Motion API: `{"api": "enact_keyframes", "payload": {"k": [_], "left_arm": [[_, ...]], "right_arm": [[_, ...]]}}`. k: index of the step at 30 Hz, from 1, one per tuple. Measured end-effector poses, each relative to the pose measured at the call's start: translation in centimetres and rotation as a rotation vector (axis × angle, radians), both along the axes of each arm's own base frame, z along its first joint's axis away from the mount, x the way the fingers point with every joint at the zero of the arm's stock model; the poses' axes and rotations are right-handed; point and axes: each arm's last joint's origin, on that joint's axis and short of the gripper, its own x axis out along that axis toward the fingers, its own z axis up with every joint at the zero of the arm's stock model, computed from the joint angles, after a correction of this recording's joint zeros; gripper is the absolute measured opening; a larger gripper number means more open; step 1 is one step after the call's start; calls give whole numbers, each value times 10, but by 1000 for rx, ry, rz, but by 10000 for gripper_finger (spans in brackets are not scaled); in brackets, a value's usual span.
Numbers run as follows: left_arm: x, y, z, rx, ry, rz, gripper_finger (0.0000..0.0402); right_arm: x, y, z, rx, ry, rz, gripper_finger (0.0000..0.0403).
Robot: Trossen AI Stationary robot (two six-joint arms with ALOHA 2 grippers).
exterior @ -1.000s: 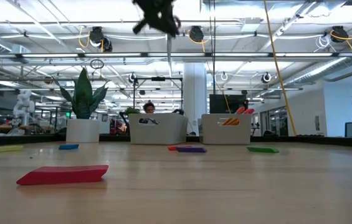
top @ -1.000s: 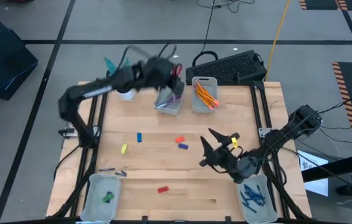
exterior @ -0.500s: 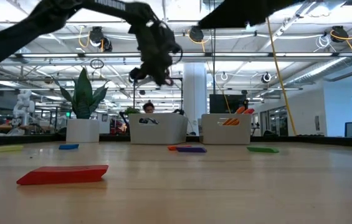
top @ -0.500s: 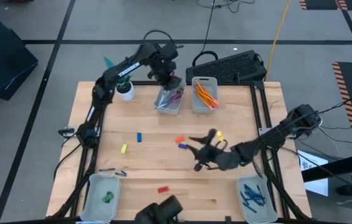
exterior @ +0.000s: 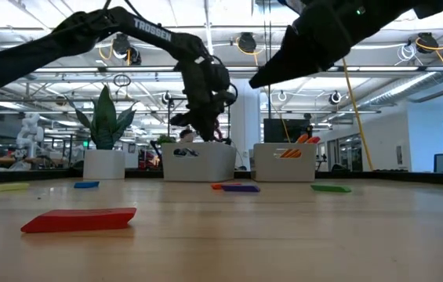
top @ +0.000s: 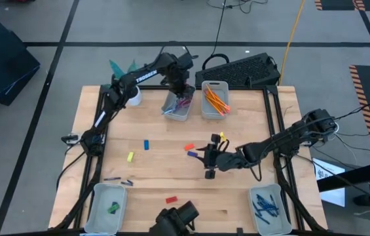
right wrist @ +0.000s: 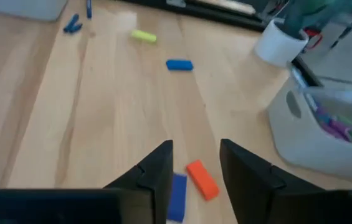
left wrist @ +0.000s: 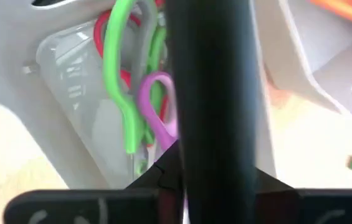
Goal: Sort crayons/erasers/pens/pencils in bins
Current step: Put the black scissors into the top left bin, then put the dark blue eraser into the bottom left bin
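Left wrist view largely blocked by a dark bar — left jaws' state unreadable; right gripper point(right wrist: 193, 163) spread.

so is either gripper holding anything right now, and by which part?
Right gripper: nothing, fingers open above the orange eraser and blue eraser. Left gripper: over the scissors bin; a hold cannot be told.

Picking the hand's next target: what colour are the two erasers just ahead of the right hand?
One orange eraser, one blue eraser; right wrist view.

pale wood table point(top: 171, 167), opaque plastic bins point(top: 215, 108)
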Motion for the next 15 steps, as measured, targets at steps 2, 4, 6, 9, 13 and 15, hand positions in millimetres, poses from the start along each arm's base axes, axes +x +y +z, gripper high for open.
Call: {"api": "enact_keyframes", "payload": {"k": [2,4,6,9,13,15], "left_arm": [[3,-1,-7,4,17,-6,61],[6,-3,-9,8,15,-22,66],[8,-5,-6,25,-2,-48,75],[8,-9,-1,34,-8,-85,95],[-2,-17,23,43,-15,-114,132],[-11,-25,45,61,-29,-133,147]], "right_arm": [[-2,0,-2,1,26,-5,140],[-2,-1,-4,-2,40,-8,154],[-3,-1,-4,-6,47,-6,167],[-3,1,-5,8,69,54,185],[0,0,-11,7,87,59,195],[4,-2,-21,23,109,33,195]]}}
